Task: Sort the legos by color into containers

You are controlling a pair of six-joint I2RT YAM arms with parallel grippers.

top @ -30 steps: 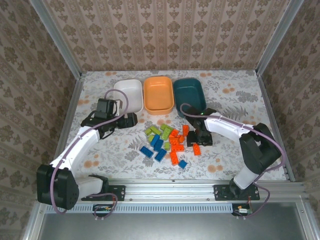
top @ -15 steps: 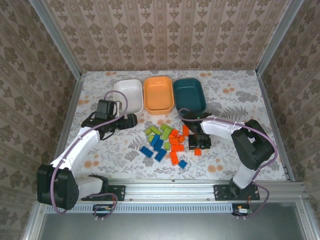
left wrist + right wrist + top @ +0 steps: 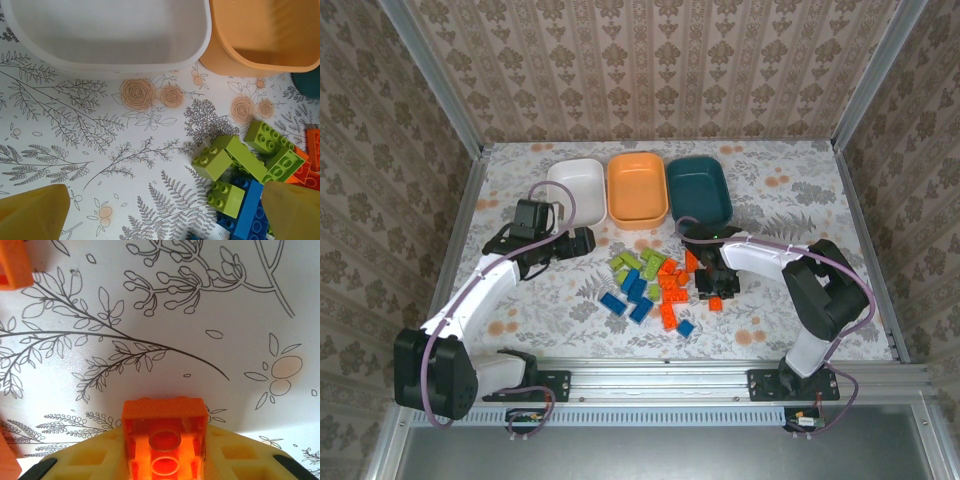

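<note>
Orange plastic sits between the yellow fingers (image 3: 92, 457) of the right gripper (image 3: 164, 456). In the right wrist view the jaws are closed against both sides of 1 orange brick (image 3: 164, 427). I cannot tell whether that brick is clear of the printed table cloth (image 3: 210, 305). Another orange piece (image 3: 14, 262) lies at 10 o'clock in that view, well apart from the held one.

From the top camera, the right gripper (image 3: 716, 287) is at the 3 o'clock edge of the heap of legos (image 3: 645, 285). In the heap, lime green pieces (image 3: 632, 262) lie toward 11 o'clock, blue ones (image 3: 628, 292) toward 8 o'clock and orange ones (image 3: 670, 285) toward 3 o'clock. 1 blue piece (image 3: 686, 327) lies apart at 5 o'clock.

3 containers stand in a row beyond the heap: the white bowl (image 3: 576, 186) at 11 o'clock, the orange bowl (image 3: 637, 188) at 12 o'clock and the teal bowl (image 3: 699, 187) at 1 o'clock.

Near the white bowl, at 10 o'clock from the heap, the left gripper (image 3: 586, 240) has its jaws spread wide with nothing between them. In the left wrist view its 2 yellow fingers (image 3: 32, 212) show at 7 and 5 o'clock. The white bowl (image 3: 100, 65) is at 11 o'clock and the orange bowl (image 3: 260, 35) at 1 o'clock. Lime green bricks (image 3: 212, 162) and a blue one (image 3: 247, 212) lie at 4 o'clock, just beside the finger at 5 o'clock.
</note>
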